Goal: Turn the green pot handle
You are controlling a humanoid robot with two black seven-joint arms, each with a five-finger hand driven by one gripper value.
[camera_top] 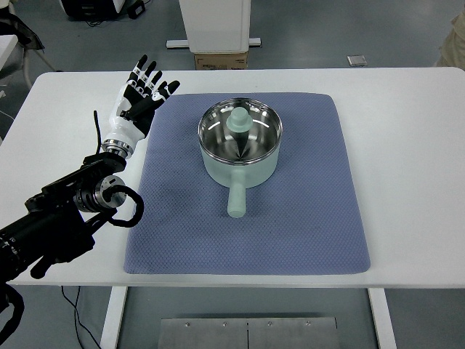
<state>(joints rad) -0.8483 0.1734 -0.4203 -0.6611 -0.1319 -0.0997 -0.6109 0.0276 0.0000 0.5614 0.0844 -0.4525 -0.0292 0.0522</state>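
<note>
Here, nearest the camera, the table (414,182) shows its front edge as a bare white strip below the mat (290,233). One blue-grey mat lies square on the table, and white margins run along all four of its sides, widest on the right. The front third of the mat is bare.

One green pot (240,138) stands on the mat, a little left of centre and toward the far half. Its handle (237,199) points straight at the near edge and lies just above the cloth. The steel inside holds no food or liquid; the green knob of a clear lid shows above it. The lid is on the pot.

One arm (65,218) is in view, the left, coming in from the lower left corner over the table's left side. Its hand (139,98) is raised past the mat's far left corner, fingers (149,78) straight and spread apart, holding nothing. It is well apart from the pot, with open mat between them.

Beyond the far edge, a cardboard box (221,59) sits on the floor under a white stand (215,25).
</note>
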